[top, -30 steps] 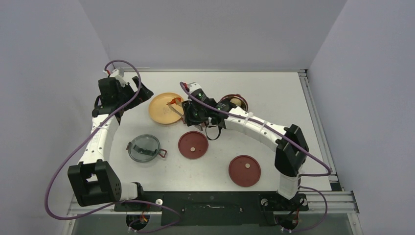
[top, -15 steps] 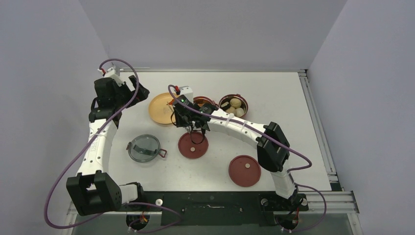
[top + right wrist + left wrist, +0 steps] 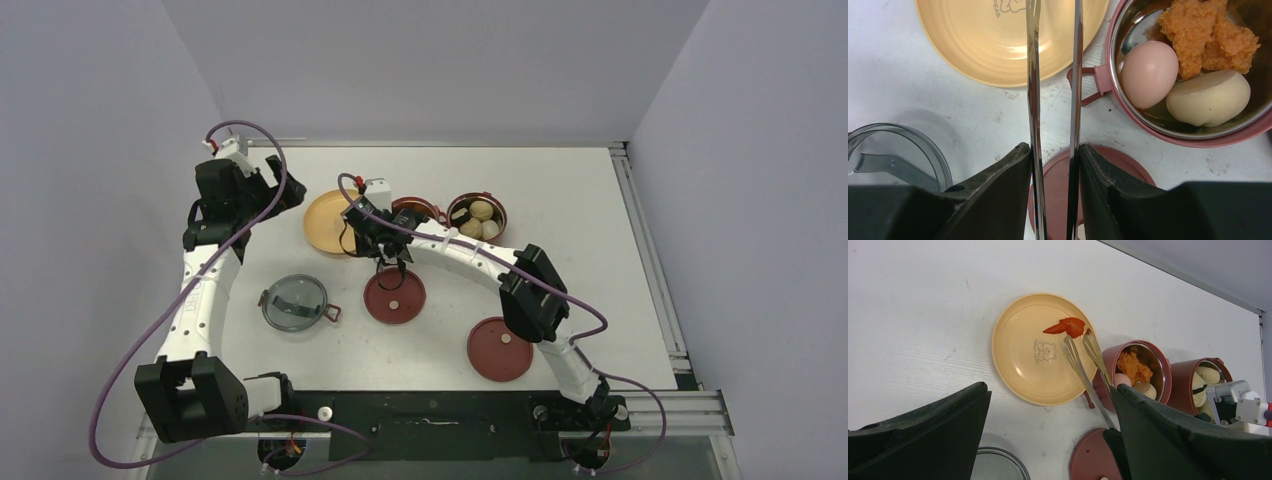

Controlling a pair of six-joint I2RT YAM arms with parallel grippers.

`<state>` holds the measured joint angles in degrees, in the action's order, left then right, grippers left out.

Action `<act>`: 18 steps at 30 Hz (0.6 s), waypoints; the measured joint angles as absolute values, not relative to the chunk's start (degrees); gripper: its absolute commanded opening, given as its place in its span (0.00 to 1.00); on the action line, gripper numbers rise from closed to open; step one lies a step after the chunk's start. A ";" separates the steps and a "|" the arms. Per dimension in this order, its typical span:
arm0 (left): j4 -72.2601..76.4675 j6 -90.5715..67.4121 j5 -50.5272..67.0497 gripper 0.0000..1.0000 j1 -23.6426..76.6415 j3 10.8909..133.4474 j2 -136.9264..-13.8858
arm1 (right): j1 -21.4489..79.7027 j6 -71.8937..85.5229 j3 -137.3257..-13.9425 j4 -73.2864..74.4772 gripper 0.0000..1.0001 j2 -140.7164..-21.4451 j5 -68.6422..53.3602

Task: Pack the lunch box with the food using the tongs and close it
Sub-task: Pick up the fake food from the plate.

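My right gripper (image 3: 1054, 150) is shut on the silver tongs (image 3: 1033, 75), one finger pressing on each arm. It hovers over the edge of a maroon lid (image 3: 394, 296), where the top view shows the right gripper (image 3: 388, 262). The tongs (image 3: 1080, 367) reach over the yellow plate (image 3: 1018, 375). Their tips stand apart, right beside a red piece of food (image 3: 1068, 326). One lunch box container (image 3: 1113, 75) holds orange food (image 3: 1208, 35), a pinkish egg (image 3: 1148, 67) and a whitish piece (image 3: 1208, 97). My left gripper (image 3: 1048, 389) hangs open and holds nothing, above the table left of the plate.
A second maroon container (image 3: 500, 212) with whitish pieces stands right of the first. Another maroon lid (image 3: 500, 348) lies near the right arm's base. The grey translucent lid (image 3: 294, 302) lies left of the lids. Walls close in the table on three sides.
My right arm has moved down and slightly left with the tongs, near the plate's edge, uncovering more of both containers. The left arm drew back slightly.
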<state>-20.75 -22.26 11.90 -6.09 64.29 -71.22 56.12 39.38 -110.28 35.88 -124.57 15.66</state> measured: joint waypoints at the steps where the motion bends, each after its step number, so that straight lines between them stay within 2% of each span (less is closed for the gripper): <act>1: -20.75 -22.26 11.88 0.98 -6.09 64.29 -71.22 | 56.05 39.57 -110.32 36.10 0.37 -124.64 15.66; 18: -20.75 -22.28 11.97 0.98 -6.09 64.29 -69.95 | 54.04 40.42 -114.28 38.22 0.39 -128.05 15.68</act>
<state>-20.75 -22.28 11.97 -6.09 64.29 -69.95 54.04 40.42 -114.28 38.22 -128.05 15.68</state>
